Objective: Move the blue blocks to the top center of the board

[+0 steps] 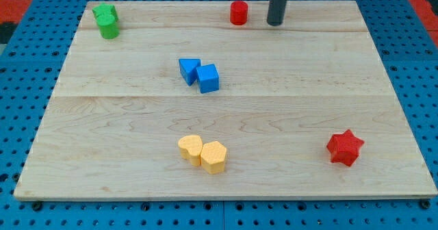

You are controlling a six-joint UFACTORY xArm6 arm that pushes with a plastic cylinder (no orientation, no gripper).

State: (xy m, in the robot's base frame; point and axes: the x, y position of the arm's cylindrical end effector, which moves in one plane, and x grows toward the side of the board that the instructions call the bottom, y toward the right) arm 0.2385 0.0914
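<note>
Two blue blocks sit touching near the board's middle, a little left of centre: a wedge-like blue block (189, 70) on the left and a blue cube (209, 78) on the right. My tip (275, 23) rests at the view's top, right of centre. It is well above and to the right of the blue blocks and apart from them. A red cylinder (238, 13) stands just left of the tip.
A green block (106, 20) stands at the top left corner. Two yellow blocks (191, 148) (213, 157) touch at the bottom centre. A red star (344, 148) lies at the bottom right. The wooden board (102, 155) lies on a blue pegboard.
</note>
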